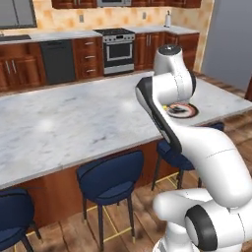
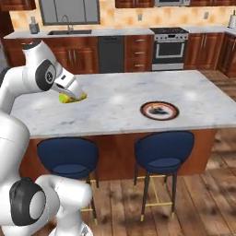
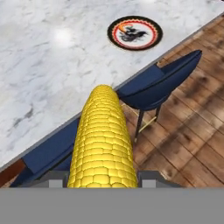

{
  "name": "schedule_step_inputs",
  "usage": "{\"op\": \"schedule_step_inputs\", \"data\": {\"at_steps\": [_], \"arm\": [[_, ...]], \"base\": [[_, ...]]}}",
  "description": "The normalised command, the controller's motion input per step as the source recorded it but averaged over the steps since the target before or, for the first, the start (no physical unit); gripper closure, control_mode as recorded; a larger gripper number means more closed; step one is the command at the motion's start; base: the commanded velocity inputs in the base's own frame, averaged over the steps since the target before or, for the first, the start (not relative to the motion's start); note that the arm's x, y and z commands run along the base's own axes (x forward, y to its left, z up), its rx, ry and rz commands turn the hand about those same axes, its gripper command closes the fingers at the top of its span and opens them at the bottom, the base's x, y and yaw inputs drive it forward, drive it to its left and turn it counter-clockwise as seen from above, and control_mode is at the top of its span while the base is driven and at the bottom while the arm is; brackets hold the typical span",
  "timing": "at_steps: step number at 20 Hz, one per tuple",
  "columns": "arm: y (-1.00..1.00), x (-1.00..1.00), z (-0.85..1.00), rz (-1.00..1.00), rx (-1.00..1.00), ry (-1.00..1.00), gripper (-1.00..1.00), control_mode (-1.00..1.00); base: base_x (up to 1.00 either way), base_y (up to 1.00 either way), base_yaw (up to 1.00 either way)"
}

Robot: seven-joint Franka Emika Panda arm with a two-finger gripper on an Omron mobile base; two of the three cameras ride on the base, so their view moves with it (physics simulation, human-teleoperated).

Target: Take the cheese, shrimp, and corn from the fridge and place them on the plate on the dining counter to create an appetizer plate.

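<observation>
Corn (image 3: 103,140) pinched between the two dark fingertips (image 3: 151,177) of the gripper (image 2: 73,97), cob running straight out from the hand, yellow kernels toward the far end. In the right base view, seen as a yellow and green stub at the end of the white arm, poised over the near left edge of the dining counter (image 2: 124,99) — whether touching the marble or just above it, cannot tell. Plate (image 2: 159,110) resting flat on the same slab toward its right side (black-and-red rim, white centre, dark motif), well apart from the corn, nothing on it. From the hand, corn tip aimed across the counter edge, plate up ahead, blue stools (image 3: 162,83) tucked below the slab over wood floor. Sink (image 2: 69,32) and stove (image 2: 169,44) along the back wall.
</observation>
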Motion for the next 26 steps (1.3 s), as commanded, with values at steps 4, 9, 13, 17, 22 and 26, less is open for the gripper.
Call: {"op": "schedule_step_inputs", "data": {"at_steps": [4, 9, 13, 17, 22, 26], "arm": [[0.00, 0.00, 0.00, 0.00, 0.00, 0.00, 1.00, 1.00], [0.00, 0.00, 0.00, 0.00, 0.00, 0.00, 1.00, 1.00], [0.00, 0.00, 0.00, 0.00, 0.00, 0.00, 1.00, 1.00], [0.00, 0.00, 0.00, 0.00, 0.00, 0.00, 1.00, 1.00], [-0.71, 0.50, -0.50, 0.28, 0.07, 0.02, 1.00, -1.00], [-0.97, 0.54, -0.99, 0.31, 0.03, 0.02, 1.00, -1.00]], "base": [[0.24, -1.00, 0.37], [0.26, -1.00, 0.44], [0.52, -0.96, 0.46], [0.92, -0.88, 0.41], [0.18, -0.15, 0.08], [0.00, 0.00, 0.00]]}}
